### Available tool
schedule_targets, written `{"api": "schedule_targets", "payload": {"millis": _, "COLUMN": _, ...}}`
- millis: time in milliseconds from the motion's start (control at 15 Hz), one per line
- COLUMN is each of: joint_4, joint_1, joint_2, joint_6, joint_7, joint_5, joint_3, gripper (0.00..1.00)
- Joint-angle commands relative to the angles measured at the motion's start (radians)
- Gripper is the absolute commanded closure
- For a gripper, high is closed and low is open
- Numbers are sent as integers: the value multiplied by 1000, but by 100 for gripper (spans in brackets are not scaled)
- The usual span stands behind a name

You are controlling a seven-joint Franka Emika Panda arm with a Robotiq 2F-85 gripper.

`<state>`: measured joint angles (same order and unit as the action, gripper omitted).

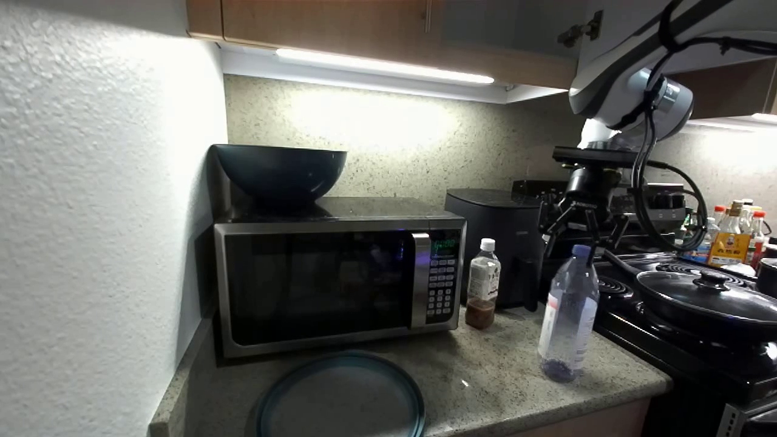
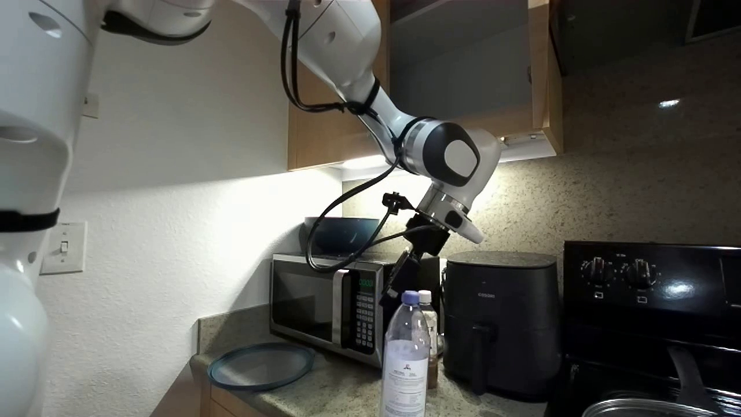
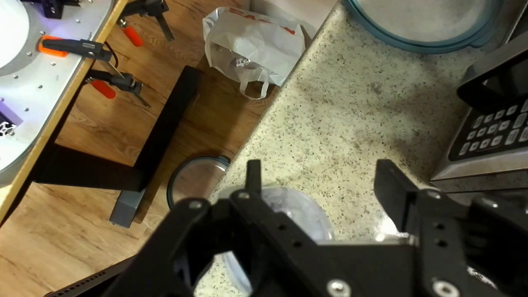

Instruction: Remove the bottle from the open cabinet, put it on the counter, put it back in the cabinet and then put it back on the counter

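Observation:
The tall clear bottle (image 1: 569,321) stands on the speckled counter (image 1: 479,376), close to the stove-side edge. It has a bluish cap and a white label; an exterior view cuts off the base of this bottle (image 2: 405,370). My gripper (image 1: 572,244) points down at cap height, its jaws apart. In the wrist view the gripper (image 3: 319,179) has counter and part of the bottle showing between its fingertips, the bottle (image 3: 303,210) partly behind the left finger. Whether that finger touches the cap, I cannot tell. Above hangs the wooden cabinet (image 1: 340,27), its open part showing in both exterior views.
A short bottle with brownish contents (image 1: 484,285) stands between the microwave (image 1: 340,285) and the black air fryer (image 2: 502,324). A round blue-rimmed lid (image 1: 400,388) lies in front of the microwave. A lidded pan (image 1: 710,297) sits on the stove.

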<state>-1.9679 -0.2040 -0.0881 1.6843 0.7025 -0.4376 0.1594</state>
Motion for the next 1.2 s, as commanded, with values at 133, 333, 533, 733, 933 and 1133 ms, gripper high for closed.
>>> {"api": "schedule_targets", "payload": {"millis": 133, "joint_4": 16, "joint_1": 4, "joint_2": -4, "joint_6": -7, "joint_7": -35, "joint_5": -28, "joint_3": 13, "gripper": 0}}
{"api": "schedule_targets", "payload": {"millis": 333, "joint_4": 18, "joint_1": 3, "joint_2": -3, "joint_6": -7, "joint_7": -35, "joint_5": -31, "joint_3": 16, "gripper": 0}}
{"api": "schedule_targets", "payload": {"millis": 533, "joint_4": 16, "joint_1": 3, "joint_2": 8, "joint_6": -11, "joint_7": -28, "joint_5": -31, "joint_3": 18, "gripper": 0}}
{"api": "schedule_targets", "payload": {"millis": 733, "joint_4": 2, "joint_1": 9, "joint_2": 65, "joint_6": -21, "joint_7": -19, "joint_5": -16, "joint_3": 16, "gripper": 0}}
{"api": "schedule_targets", "payload": {"millis": 933, "joint_4": -18, "joint_1": 17, "joint_2": 162, "joint_6": -5, "joint_7": -12, "joint_5": 13, "joint_3": 12, "gripper": 0}}
{"api": "schedule_targets", "payload": {"millis": 1133, "joint_4": -28, "joint_1": 22, "joint_2": 269, "joint_6": 22, "joint_7": -6, "joint_5": 40, "joint_3": 2, "gripper": 0}}
